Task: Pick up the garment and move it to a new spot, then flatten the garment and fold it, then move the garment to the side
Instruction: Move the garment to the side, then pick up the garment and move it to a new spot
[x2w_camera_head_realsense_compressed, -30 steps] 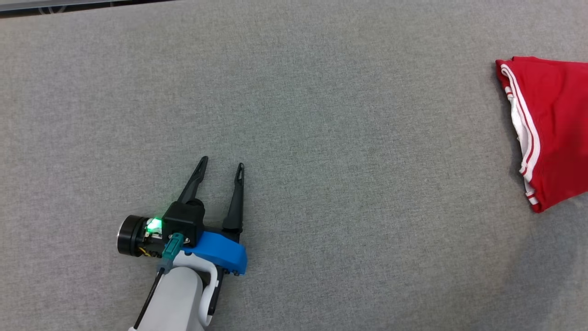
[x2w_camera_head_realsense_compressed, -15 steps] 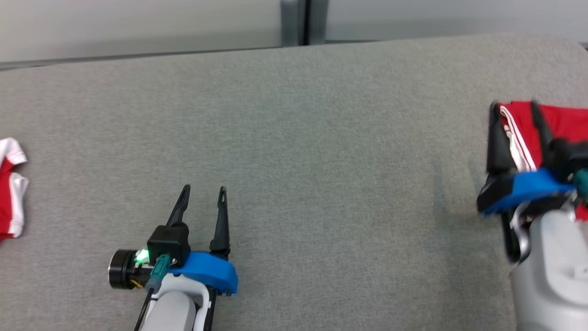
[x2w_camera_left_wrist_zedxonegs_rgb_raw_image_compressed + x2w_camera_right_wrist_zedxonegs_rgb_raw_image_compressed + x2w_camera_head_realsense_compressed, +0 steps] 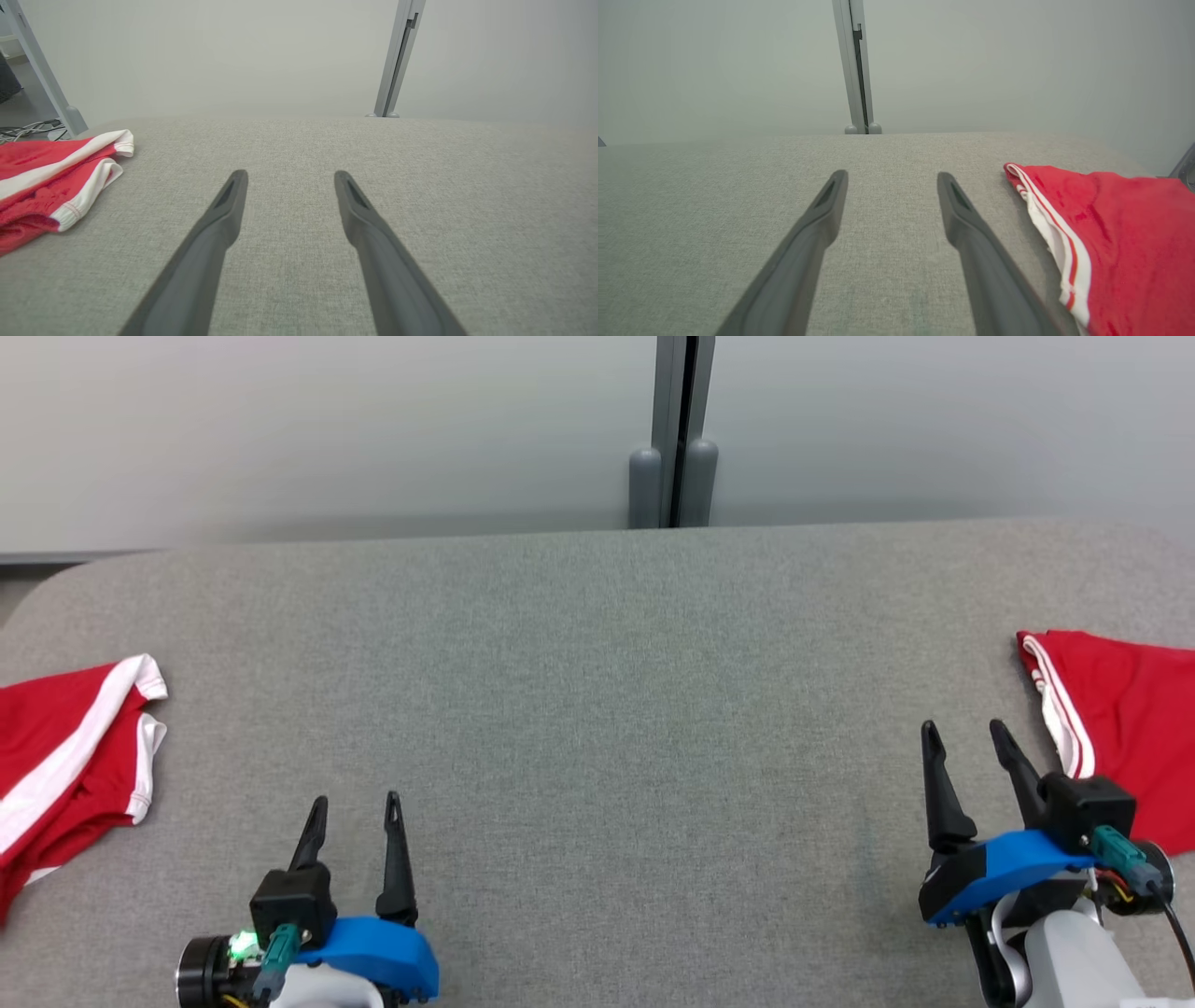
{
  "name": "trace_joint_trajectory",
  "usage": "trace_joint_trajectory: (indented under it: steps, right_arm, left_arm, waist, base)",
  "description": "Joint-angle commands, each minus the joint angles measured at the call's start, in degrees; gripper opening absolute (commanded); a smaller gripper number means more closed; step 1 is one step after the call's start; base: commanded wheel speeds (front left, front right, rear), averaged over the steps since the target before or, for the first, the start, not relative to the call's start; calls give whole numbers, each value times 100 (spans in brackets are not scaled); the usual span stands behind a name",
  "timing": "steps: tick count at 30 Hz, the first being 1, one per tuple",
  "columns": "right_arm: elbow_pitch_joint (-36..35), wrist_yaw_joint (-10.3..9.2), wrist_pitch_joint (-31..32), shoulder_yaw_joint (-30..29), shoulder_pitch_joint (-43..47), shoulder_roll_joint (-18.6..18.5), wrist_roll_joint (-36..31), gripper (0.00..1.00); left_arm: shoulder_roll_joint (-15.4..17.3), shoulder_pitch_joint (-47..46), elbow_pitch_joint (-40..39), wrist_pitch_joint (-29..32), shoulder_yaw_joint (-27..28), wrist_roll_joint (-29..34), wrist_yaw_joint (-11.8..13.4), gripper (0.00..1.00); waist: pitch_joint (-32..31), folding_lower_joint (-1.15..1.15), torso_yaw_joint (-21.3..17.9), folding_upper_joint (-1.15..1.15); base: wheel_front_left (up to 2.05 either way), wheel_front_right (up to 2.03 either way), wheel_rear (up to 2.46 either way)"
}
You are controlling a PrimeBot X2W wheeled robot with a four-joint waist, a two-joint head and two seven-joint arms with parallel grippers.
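Note:
A folded red garment with white side stripes lies at the right edge of the grey table; in the right wrist view this garment sits just right of my fingers. Another red and white garment lies crumpled at the left edge, also visible as a red and white garment in the left wrist view. My left gripper stands open and empty at the lower left, fingers apart. My right gripper is open and empty at the lower right, just left of the folded garment.
The table's far edge runs below a pale wall with a grey vertical post behind the middle. The table corners are rounded. Cables lie on the floor past the left corner.
The head camera has tilted up, bringing the wall and the left garment into view. My right gripper came into view at the folded garment and now stands just left of it, open.

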Motion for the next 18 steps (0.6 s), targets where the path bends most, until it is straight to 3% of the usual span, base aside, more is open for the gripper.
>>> trace_joint_trajectory:
  steps: [1,18]
  right_arm:
    - [-30,0,-22,36,159,-12,109,100]
    - [-126,0,-22,412,551,-10,420,100]
  left_arm:
    - [-2,94,0,0,84,40,-11,100]
    - [1,496,-184,0,382,6,33,100]
  waist:
    - [-146,1,-41,1]
    - [-611,1,-64,1]
  base:
    - [0,0,0]
    - [0,0,0]
